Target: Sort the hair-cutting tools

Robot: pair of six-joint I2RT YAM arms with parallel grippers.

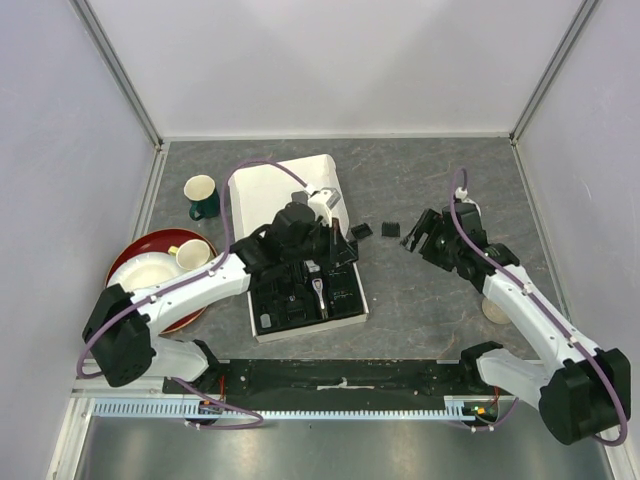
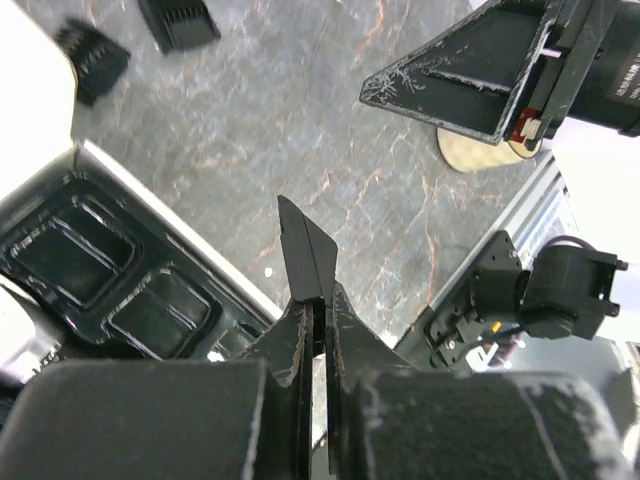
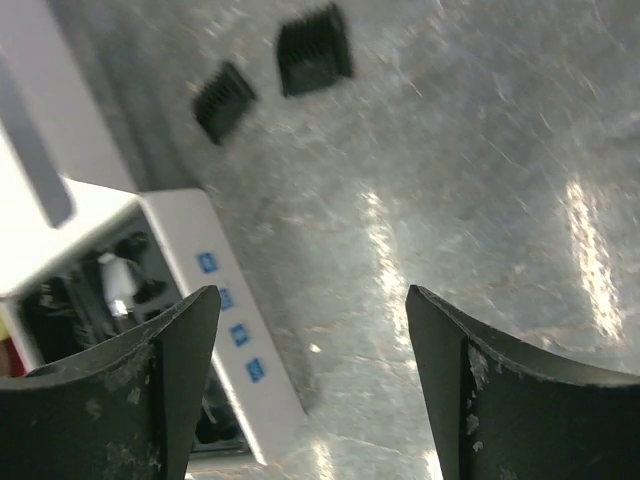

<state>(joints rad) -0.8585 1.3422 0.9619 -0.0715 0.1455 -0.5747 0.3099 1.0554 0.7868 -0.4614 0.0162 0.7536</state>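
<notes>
My left gripper [image 1: 338, 248] hovers over the right edge of the black tray [image 1: 290, 300], shut on a thin flat black piece [image 2: 305, 250] that sticks out past its fingertips. The gripper also shows in the left wrist view [image 2: 320, 305]. Two small black comb guards [image 1: 362, 231] [image 1: 391, 228] lie on the table between the arms; they also show in the right wrist view [image 3: 222, 100] [image 3: 315, 50]. A silver-and-black clipper [image 1: 318, 288] lies in the tray. My right gripper [image 1: 412, 238] [image 3: 310, 295] is open and empty, just right of the guards.
The white box [image 1: 300, 180] holds the tray. A cream-and-green mug [image 1: 202, 195] stands at the back left. A cream mug [image 1: 192, 254] sits on a red plate [image 1: 125, 262]. A cream round object [image 1: 495, 310] lies under the right arm.
</notes>
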